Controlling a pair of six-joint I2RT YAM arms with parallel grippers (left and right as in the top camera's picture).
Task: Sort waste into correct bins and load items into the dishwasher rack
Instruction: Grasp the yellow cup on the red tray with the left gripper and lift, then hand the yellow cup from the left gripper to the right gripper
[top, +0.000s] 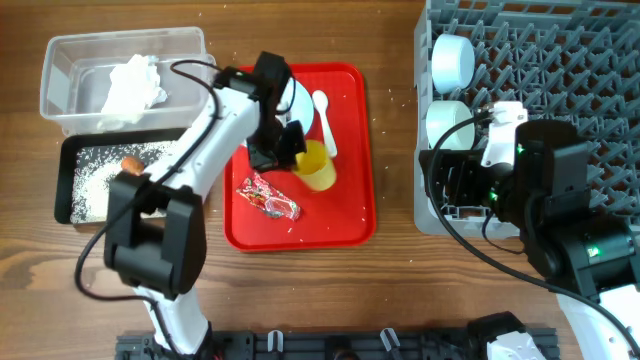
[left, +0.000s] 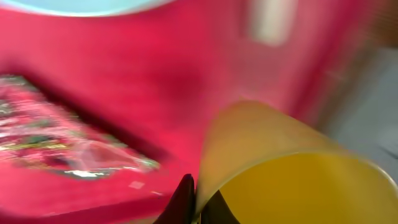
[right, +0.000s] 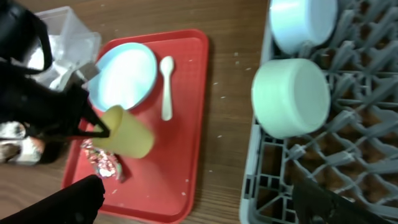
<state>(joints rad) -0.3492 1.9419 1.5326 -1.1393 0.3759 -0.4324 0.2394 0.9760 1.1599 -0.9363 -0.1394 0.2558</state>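
Mid-counter, over a red tray (top: 345, 225), one translucent yellow cup (top: 316, 168) is held tilted, its rim pinched by the closed left jaws. Two bowls (top: 452, 62) are stood in the rack (top: 560, 60) at the right edge. One plate (right: 124, 74), spoon (top: 323, 115) and wrapper (top: 268, 197) are counted, and the right jaws are spread, empty.

You are looking at a flat red tray (top: 352, 185) lying squarely on the wooden table (top: 300, 300), near its middle. Brown wood grain is showing on every side of it. A black rail (top: 300, 348) is running along the table's bottom edge.
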